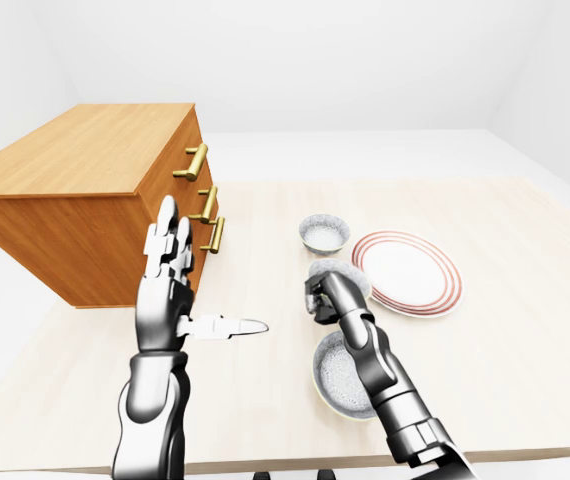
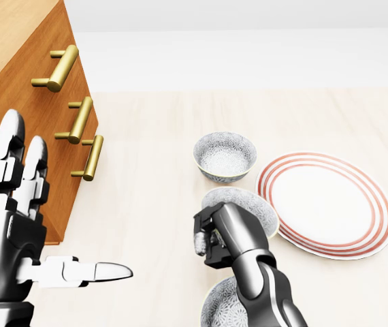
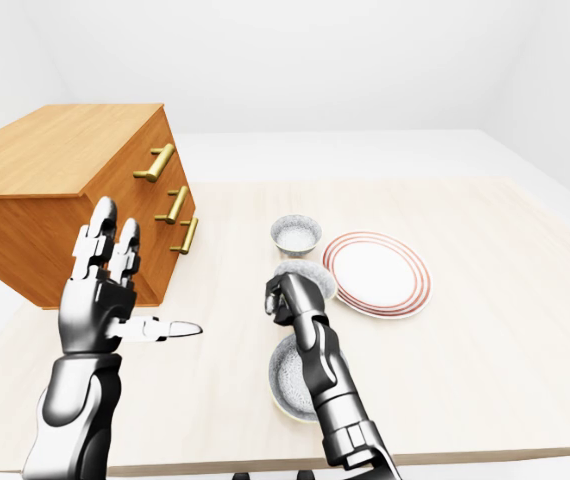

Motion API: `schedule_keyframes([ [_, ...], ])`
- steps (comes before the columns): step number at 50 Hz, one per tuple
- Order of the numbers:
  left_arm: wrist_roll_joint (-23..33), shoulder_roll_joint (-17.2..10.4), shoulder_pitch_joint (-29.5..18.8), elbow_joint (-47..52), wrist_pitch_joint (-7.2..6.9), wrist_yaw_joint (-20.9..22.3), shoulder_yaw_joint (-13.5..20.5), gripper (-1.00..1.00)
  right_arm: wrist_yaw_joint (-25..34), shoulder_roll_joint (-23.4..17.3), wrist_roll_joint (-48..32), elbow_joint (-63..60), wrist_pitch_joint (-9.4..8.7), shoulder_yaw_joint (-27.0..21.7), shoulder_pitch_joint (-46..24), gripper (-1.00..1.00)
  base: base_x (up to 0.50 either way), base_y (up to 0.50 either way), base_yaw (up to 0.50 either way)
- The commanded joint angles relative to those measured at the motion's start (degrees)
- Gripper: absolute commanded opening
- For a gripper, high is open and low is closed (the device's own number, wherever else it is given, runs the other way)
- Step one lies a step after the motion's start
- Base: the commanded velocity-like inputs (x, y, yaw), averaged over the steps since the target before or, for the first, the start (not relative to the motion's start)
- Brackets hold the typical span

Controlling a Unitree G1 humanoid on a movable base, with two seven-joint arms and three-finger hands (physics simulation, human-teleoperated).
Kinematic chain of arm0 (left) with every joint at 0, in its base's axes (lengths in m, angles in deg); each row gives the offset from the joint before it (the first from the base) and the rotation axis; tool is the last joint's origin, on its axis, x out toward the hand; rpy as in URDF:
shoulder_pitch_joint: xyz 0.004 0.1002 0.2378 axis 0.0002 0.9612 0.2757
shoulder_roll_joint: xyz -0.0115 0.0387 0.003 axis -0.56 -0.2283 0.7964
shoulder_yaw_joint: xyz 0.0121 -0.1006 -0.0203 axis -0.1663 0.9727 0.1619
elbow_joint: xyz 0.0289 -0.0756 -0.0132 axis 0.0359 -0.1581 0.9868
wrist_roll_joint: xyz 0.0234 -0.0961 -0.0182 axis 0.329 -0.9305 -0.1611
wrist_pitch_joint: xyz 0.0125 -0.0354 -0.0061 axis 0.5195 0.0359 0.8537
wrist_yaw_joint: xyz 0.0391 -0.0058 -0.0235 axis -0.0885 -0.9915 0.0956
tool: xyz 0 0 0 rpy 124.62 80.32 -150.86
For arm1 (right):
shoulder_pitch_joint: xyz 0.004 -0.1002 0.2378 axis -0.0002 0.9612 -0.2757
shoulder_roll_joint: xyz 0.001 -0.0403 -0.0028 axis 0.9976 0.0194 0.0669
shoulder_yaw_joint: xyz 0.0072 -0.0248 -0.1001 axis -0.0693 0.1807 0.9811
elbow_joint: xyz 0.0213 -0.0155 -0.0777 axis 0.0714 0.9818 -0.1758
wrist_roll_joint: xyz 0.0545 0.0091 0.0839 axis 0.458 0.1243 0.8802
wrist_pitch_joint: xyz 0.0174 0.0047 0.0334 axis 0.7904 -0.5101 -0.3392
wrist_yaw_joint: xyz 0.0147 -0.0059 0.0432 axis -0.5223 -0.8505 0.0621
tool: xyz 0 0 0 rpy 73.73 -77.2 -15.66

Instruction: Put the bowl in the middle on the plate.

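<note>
Three patterned grey bowls stand in a row left of the red-ringed plate (image 2: 327, 204). The middle bowl (image 2: 248, 204) touches the plate's left edge. My right hand (image 2: 207, 240) is curled shut on that bowl's near left rim, hiding part of it. The far bowl (image 2: 224, 155) stands above it in the head view. The near bowl (image 2: 218, 308) lies below, partly hidden under my right forearm. My left hand (image 1: 200, 285) is raised at the left, open, fingers upright and thumb pointing right, holding nothing.
A wooden dresser (image 1: 85, 190) with three brass handles (image 2: 85, 119) stands on the pale table (image 2: 153, 177) at the left, close behind my left hand. The table's near edge runs along the bottom of the left-eye view.
</note>
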Motion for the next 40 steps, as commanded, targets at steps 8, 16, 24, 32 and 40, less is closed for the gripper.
schedule_keyframes([
  [8, -0.4, 0.0, 0.6, 2.5, 0.0, 0.4, 0.2, 1.0, 2.2, 0.7, -1.1, -4.0, -0.03, 1.2, 1.9, -1.0, 0.0, 0.0, 0.0],
  [16, -0.4, 0.0, 0.5, 2.6, 0.0, 0.5, 0.5, 1.0, 3.6, -0.1, -2.5, -8.2, -0.03, 0.7, 2.2, -1.0, 0.0, 0.0, 0.0],
  [24, -0.5, 0.0, 0.5, 2.4, 0.0, 0.5, 0.4, 1.0, 6.8, -1.6, -7.6, -15.9, -0.03, 0.1, 2.9, -1.0, 0.0, 0.0, 0.0],
  [32, -0.6, 0.1, 0.6, 2.3, 0.0, 0.4, 0.3, 1.0, 6.6, -1.7, -14.4, -17.3, -0.03, 0.3, 2.9, -1.0, 0.0, 0.0, 0.0],
  [40, -0.8, 0.0, 0.7, 2.5, 0.0, 0.6, 0.6, 1.0, 8.4, -1.9, -21.6, -19.3, -0.03, 0.2, 2.2, -1.0, 0.0, 0.0, 0.0],
])
